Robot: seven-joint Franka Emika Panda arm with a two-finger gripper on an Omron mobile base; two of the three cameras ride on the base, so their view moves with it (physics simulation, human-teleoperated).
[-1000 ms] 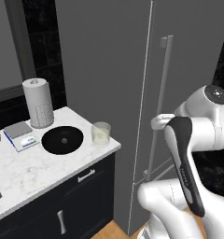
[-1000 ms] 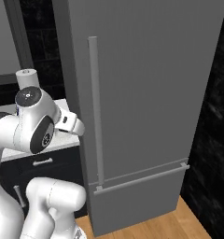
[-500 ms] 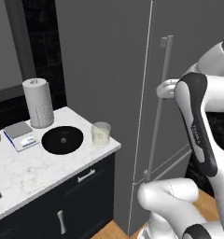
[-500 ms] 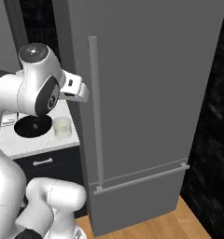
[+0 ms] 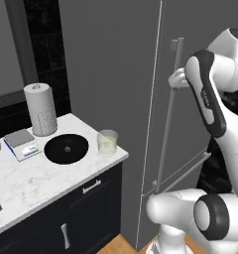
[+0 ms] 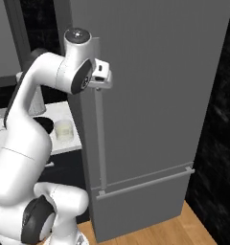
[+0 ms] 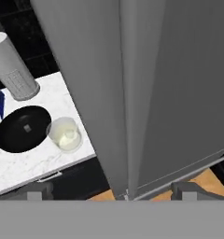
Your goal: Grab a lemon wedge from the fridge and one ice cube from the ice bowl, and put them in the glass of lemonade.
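Hand view: fridge (image 7: 179,93) handle (image 7: 130,116) between wide-open tool (image 7: 114,189) fingers.

Countertop (image 5: 31,181): white marble with grey veining, ending in a square corner on the near right.
Paper-towel roll (image 5: 40,109): tall, white, perforated, upright at the back of the countertop, near the wall.
Kitchen scale (image 5: 23,144): small, flat, grey top with a blue edge, left of the roll's base.
Lower cabinets (image 5: 66,218): dark navy fronts under the countertop, each with a silver handle.
Floor (image 6: 184,229): light wood planks.
Wall (image 5: 46,44): black, glossy.
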